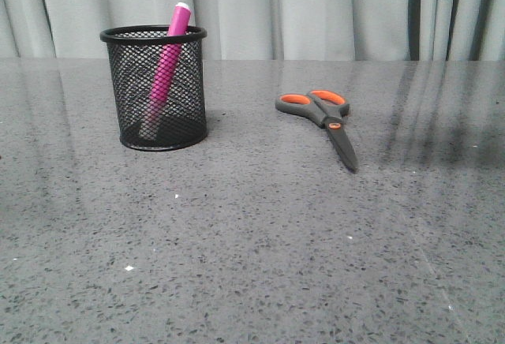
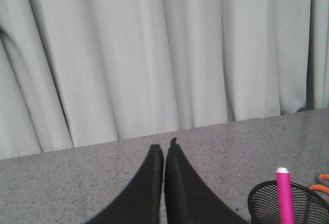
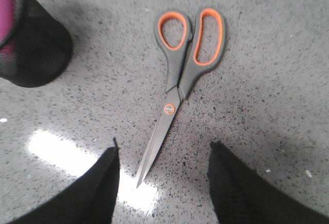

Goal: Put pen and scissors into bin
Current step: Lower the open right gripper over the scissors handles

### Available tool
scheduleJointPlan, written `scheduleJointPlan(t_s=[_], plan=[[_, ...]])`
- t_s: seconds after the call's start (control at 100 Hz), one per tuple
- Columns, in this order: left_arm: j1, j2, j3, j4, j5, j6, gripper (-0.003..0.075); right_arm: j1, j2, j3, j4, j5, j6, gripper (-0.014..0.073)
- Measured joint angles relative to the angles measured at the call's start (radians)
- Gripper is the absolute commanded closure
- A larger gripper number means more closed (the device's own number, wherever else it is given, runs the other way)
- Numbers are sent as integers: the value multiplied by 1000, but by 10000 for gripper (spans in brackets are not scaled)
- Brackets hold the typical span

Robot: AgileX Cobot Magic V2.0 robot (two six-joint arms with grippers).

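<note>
In the front view the pen (image 1: 166,68) stands tilted inside the bin (image 1: 155,89) – the scissors (image 1: 319,118) lie flat on the table (image 1: 252,241), well apart. In the left wrist view the left gripper (image 2: 164,149) is closed on nothing. In the right wrist view the right gripper (image 3: 163,154) is spread wide above the blades, probably not touching them.

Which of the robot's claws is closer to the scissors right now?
The right. The right gripper hangs open above the scissors, blades between its fingers. The left gripper, shut, is over by the bin.
</note>
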Motion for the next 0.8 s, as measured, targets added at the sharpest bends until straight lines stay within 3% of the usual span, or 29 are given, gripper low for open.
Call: scheduleJointPlan(t_s=[0.25, 0.8], plan=[[0, 0, 0, 0, -1, 0, 742, 0, 122, -2, -2, -35, 4, 173], [0, 0, 0, 0, -2, 0, 742, 0, 290, -45, 16, -92, 52, 171]])
